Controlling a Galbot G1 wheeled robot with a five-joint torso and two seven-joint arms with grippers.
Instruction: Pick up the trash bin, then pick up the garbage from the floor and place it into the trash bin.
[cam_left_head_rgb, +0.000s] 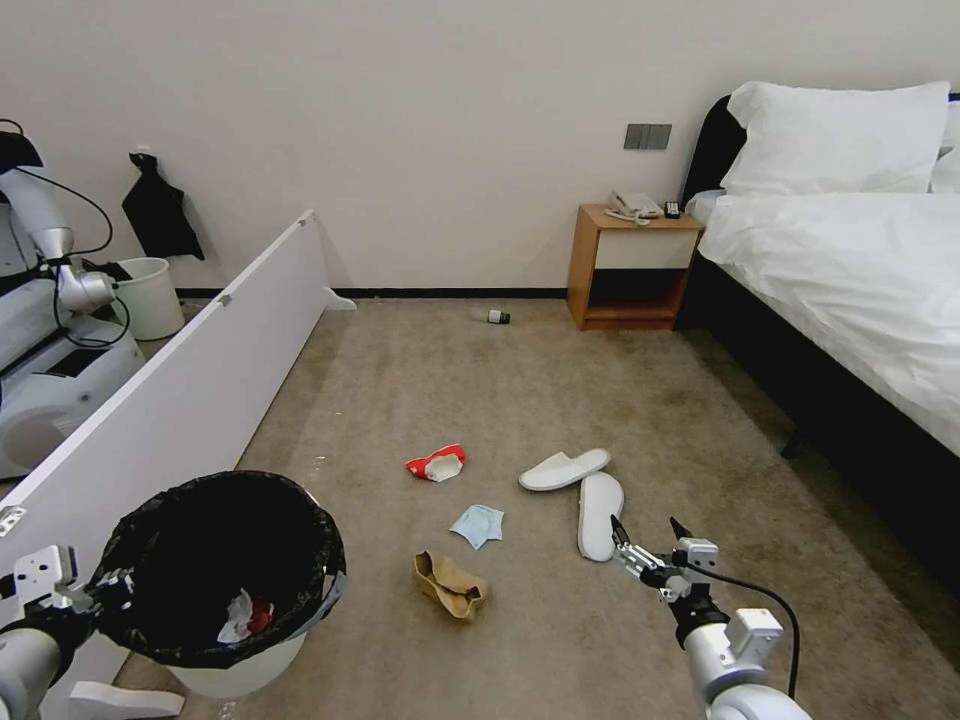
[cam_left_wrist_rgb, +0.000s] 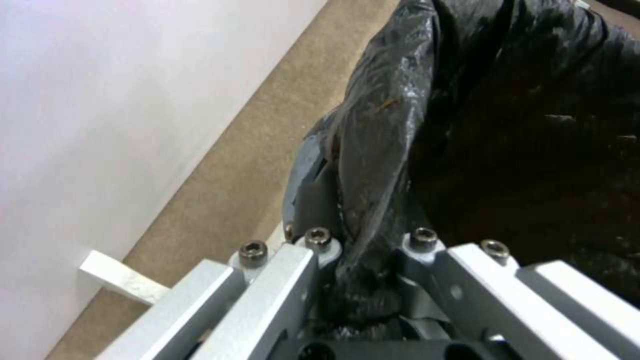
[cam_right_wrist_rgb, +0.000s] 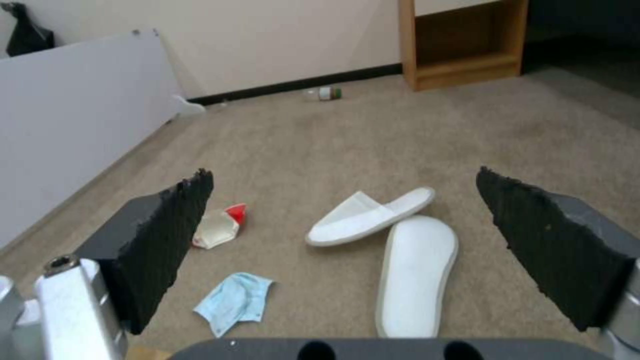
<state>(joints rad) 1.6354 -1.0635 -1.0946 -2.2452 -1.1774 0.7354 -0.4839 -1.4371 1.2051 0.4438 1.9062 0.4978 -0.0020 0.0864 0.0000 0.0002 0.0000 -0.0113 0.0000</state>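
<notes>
While my left gripper (cam_left_wrist_rgb: 360, 260) clamps the bag-covered rim of the trash bin (cam_left_head_rgb: 215, 570), the bin hangs at my lower left, next to the white board (cam_left_head_rgb: 190, 390) that leans along that side. Left wrist view: both fingers (cam_left_wrist_rgb: 280, 280) pinch the black bag (cam_left_wrist_rgb: 467, 125) and the rim edge between them, so that hand is grasping the bin. Inside the bin, at the bottom, lie a crumpled white tissue (cam_left_head_rgb: 238, 618) and something red (cam_left_head_rgb: 262, 615) touching it.

My right gripper (cam_left_head_rgb: 648, 538) hovers over the carpet (cam_left_head_rgb: 520, 400) at lower right with its fingers spread wide and nothing between them. Right wrist view: the two black pads (cam_right_wrist_rgb: 167, 240) stand far apart, and the floor litter shows in the gap.

On the carpet ahead:
- two white slippers, one lying at an angle (cam_left_head_rgb: 563, 468), the other (cam_left_head_rgb: 599, 514) running toward me with its far end just beside the first one; the second is the nearest item to my right gripper
- light-blue face mask (cam_left_head_rgb: 477, 524), left of the slippers
- red-and-white packet (cam_left_head_rgb: 436, 463), beyond the mask
- brown cardboard scrap (cam_left_head_rgb: 450, 586), nearer to me than the mask, between the bin and my right gripper
- small bottle (cam_left_head_rgb: 492, 316) on its side near the far wall, left of the wooden nightstand (cam_left_head_rgb: 630, 268), well apart from everything else

Bed (cam_left_head_rgb: 850, 270) with white linen runs along the right. A pale bucket (cam_left_head_rgb: 150, 296) stands behind the board at far left.
</notes>
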